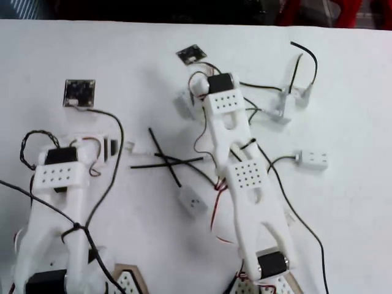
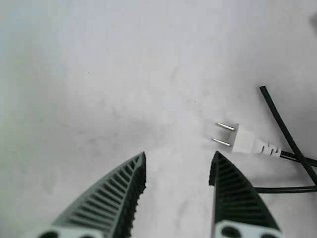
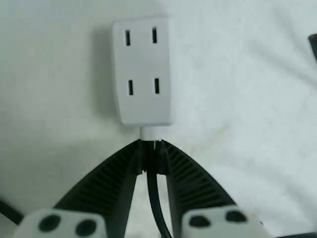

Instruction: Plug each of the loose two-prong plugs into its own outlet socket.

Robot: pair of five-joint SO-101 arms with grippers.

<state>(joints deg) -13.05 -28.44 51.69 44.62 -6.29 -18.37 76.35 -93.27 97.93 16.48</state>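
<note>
White table (image 1: 361,214), seen from above, bearing two arms side by side; left arm (image 1: 58,184) bent low near the table's left edge; right arm (image 1: 236,153) stretched far across the middle. Held outlet socket (image 3: 142,74), a white block with two pairs of slots facing up, lying flat at the far end of the right arm; right gripper (image 3: 148,148) with its claw closed narrowly on the short neck where the black cord leaves this block. Second outlet socket (image 1: 192,200) lying loose between the two arms; third outlet socket (image 1: 313,160) well apart on the right, with a dark cord attached. Left gripper (image 2: 179,163) with its claw wide, holding nothing, hovering over bare table. Two-prong plug (image 2: 235,138), white, flat on the table just beyond one fingertip and not touching it, prongs pointing across the gap. Black cords (image 1: 165,160) crossing on the table between the arms.
</note>
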